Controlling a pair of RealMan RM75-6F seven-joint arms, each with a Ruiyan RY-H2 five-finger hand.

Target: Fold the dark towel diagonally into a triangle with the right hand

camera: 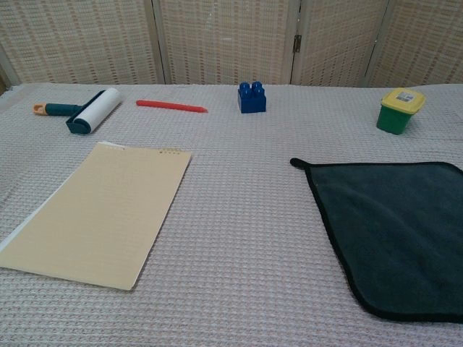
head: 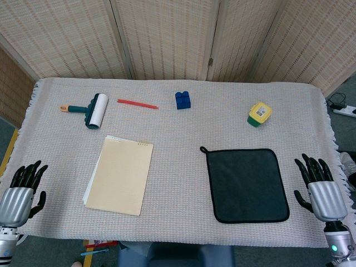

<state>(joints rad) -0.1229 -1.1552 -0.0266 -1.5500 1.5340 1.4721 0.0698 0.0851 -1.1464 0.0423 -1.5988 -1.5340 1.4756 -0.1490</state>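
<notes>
The dark towel (head: 246, 184) lies flat and unfolded on the right half of the table, a small hanging loop at its far left corner; the chest view shows the towel (camera: 394, 230) running off the right edge. My right hand (head: 321, 185) hovers just right of the towel near the table's front right corner, fingers spread, holding nothing, a small gap from the towel's edge. My left hand (head: 21, 190) hovers at the front left corner, fingers apart and empty. Neither hand shows in the chest view.
A tan notepad (head: 120, 174) lies left of centre. Along the back stand a lint roller (head: 92, 110), a red pen (head: 137, 103), a blue brick (head: 183, 100) and a green tub with a yellow lid (head: 259, 114). A woven cloth (head: 178, 167) covers the table.
</notes>
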